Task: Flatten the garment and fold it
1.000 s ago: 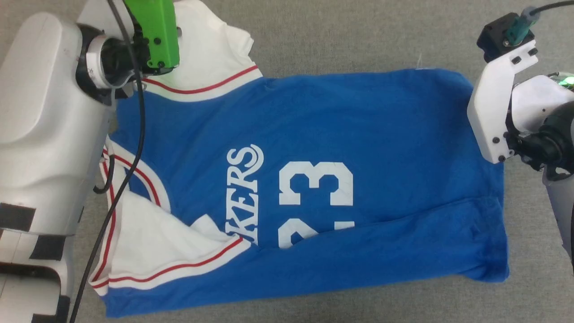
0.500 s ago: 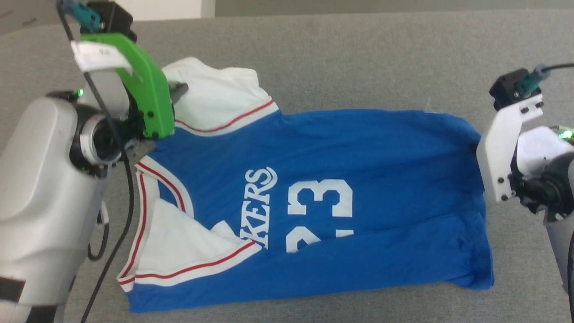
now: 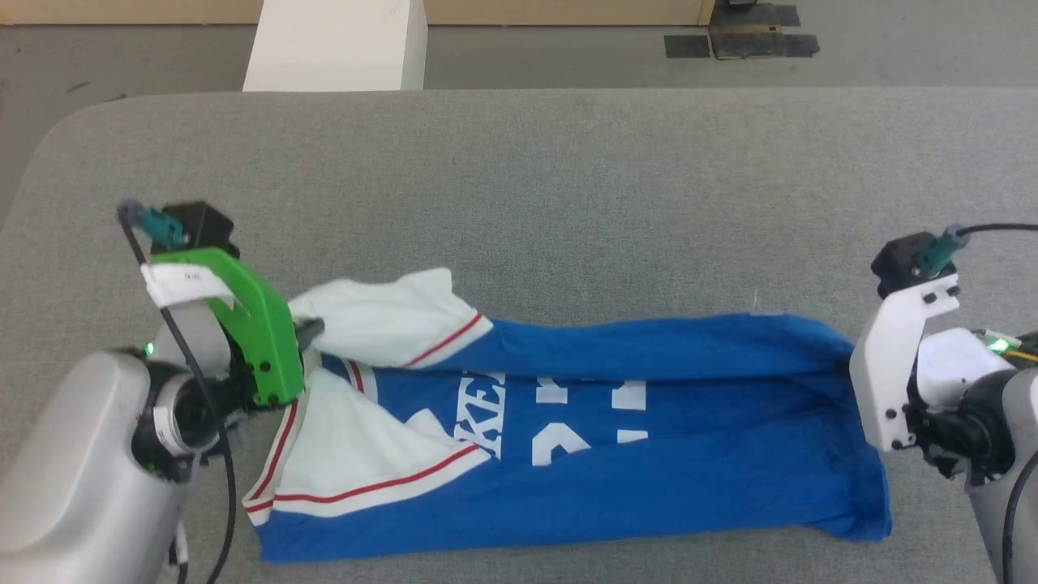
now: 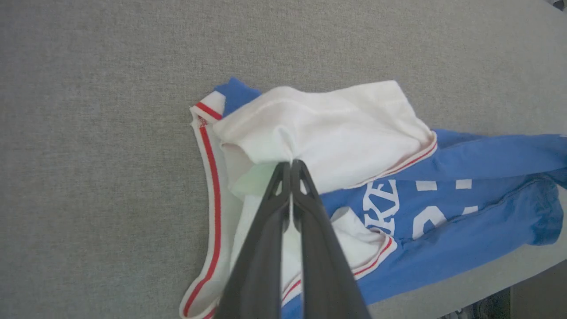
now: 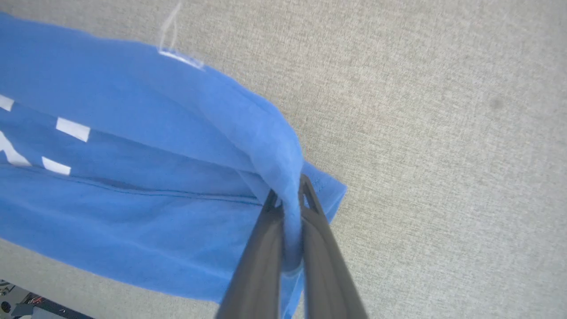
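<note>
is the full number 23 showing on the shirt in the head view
No, a blue fold of the garment hides part of the digits.

You can see that the left arm [image 3: 73, 478] has a smooth pale grey shell with a black ring at the wrist. On it sits a bright green bracket [image 3: 259, 332] with a white label [image 3: 182, 284], a black camera block [image 3: 199, 223] and a teal plug [image 3: 158, 227]. A thin black cable [image 3: 228, 487] hangs from there. The right arm [image 3: 1010, 503] has a white bracket [image 3: 896, 373] with small black screws [image 3: 892, 414]. A small green light [image 3: 996, 345] glows near each wrist. The left hand [image 4: 291, 165] and the right hand [image 5: 289, 188] each have two long dark fingers [image 4: 261, 257] that narrow to the tip.
</note>
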